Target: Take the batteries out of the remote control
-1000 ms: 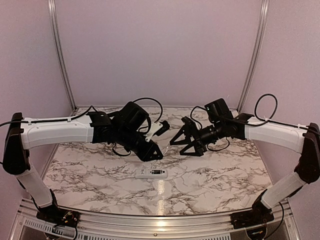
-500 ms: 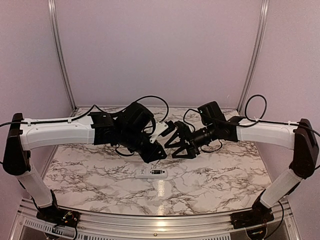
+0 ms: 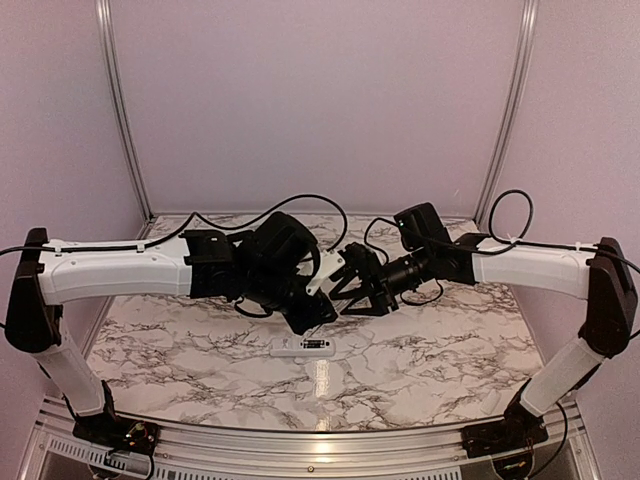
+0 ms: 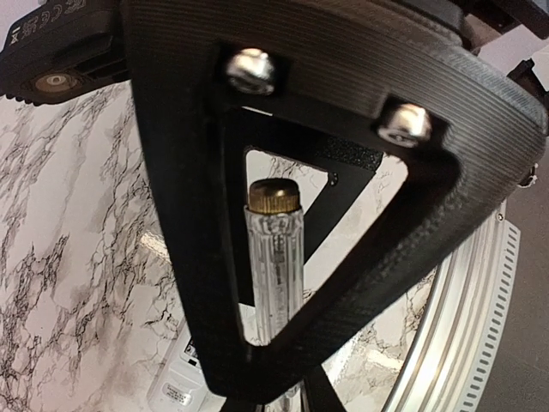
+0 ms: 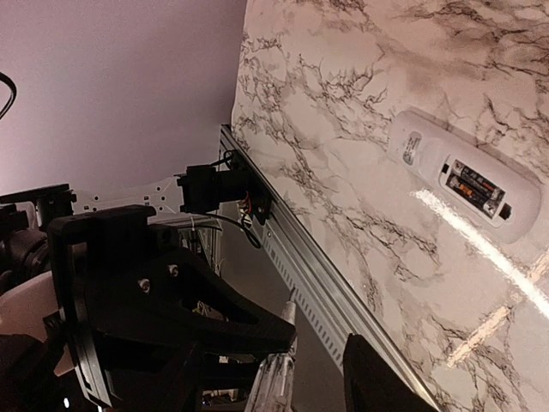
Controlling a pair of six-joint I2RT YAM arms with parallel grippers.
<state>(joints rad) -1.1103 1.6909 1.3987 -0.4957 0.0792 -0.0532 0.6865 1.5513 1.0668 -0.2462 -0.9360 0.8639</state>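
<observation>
The remote control [image 3: 303,346] lies on the marble table, back face up. Its compartment is open and shows the dark batteries [image 5: 476,182]. It also shows in the right wrist view as the white remote control [image 5: 429,159], and in the left wrist view as the remote control [image 4: 176,382]. My left gripper [image 3: 316,308] hovers above it, shut on a clear-handled screwdriver [image 4: 274,257] with a brass cap. My right gripper [image 3: 345,292] meets it from the right. Its jaws are open around the screwdriver [image 5: 276,378], and a gap shows beside the right finger.
The table's metal front rail [image 5: 326,283] runs in front of both grippers. Black cables [image 3: 300,200] loop behind the two wrists. Purple walls close the back and sides.
My right arm has swung left until its gripper reaches the left one, and its jaws have narrowed around the screwdriver. My left gripper has shifted slightly right, still holding the screwdriver.
</observation>
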